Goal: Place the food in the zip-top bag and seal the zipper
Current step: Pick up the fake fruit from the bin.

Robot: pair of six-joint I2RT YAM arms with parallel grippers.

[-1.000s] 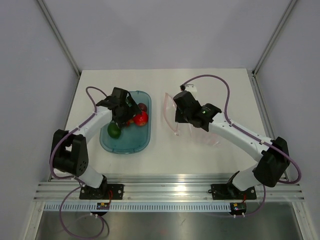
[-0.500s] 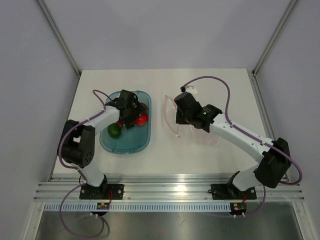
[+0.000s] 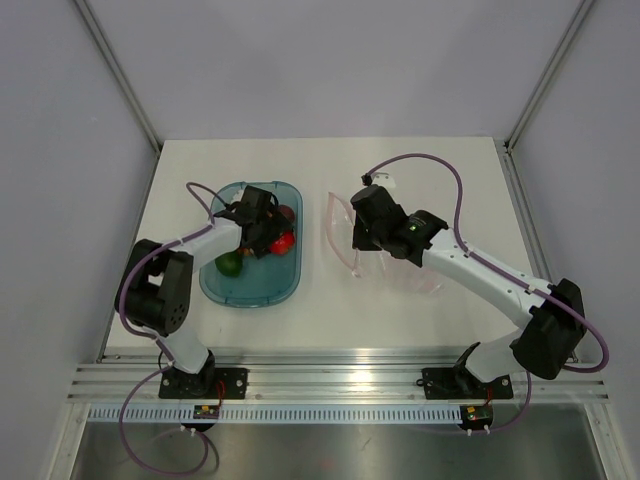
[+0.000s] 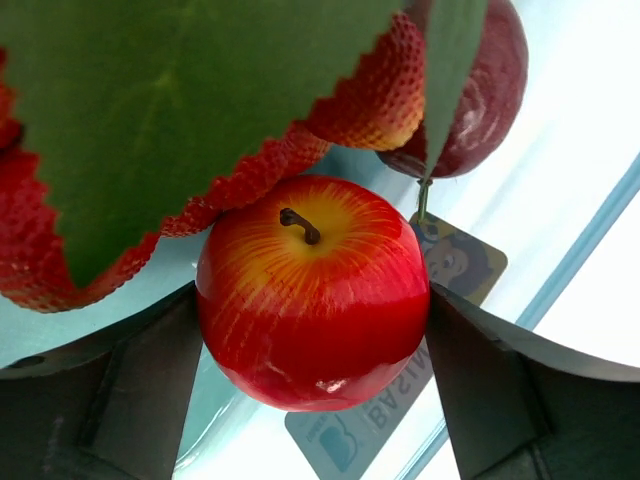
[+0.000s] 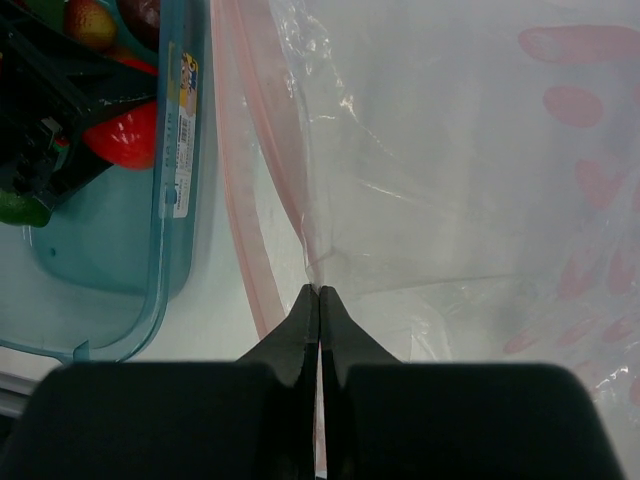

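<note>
- Down in the teal tray [image 3: 255,288] with the left gripper [image 3: 262,230], towards the tray's far right corner.
- Close up from the left wrist: left gripper [image 4: 315,340] closing on a red apple [image 4: 315,290], with one of its dark fingers [image 4: 110,400] at each flank and the stem facing the camera.
- Just behind the red apple, crowded together: strawberries [image 4: 375,85] under a big green leaf [image 4: 170,110], and a dark plum [image 4: 485,85].
- Beyond the apple on the tray's right wall, a printed tag [image 4: 462,262], partly hidden.
- Nearer the tray's left side, a green fruit [image 3: 229,263], clear of the gripper.
- All the food in view sitting in the tray.
- Across to the right gripper [image 3: 360,235]: well above the tabletop at the left end of the zip-top bag [image 3: 410,272].
- Bag lying crinkled on the tabletop [image 3: 330,325], just to the right of the tray, mouth towards it.
- From the right wrist: right gripper [image 5: 318,300] squeezed fully together, pinching a thin fold of the clear film just beside the zipper [image 5: 235,180].
- Zipper running pinkish-red along the mouth edge, with its two bands standing apart, so unsealed.
- Raised off the tabletop at the pinch.
</note>
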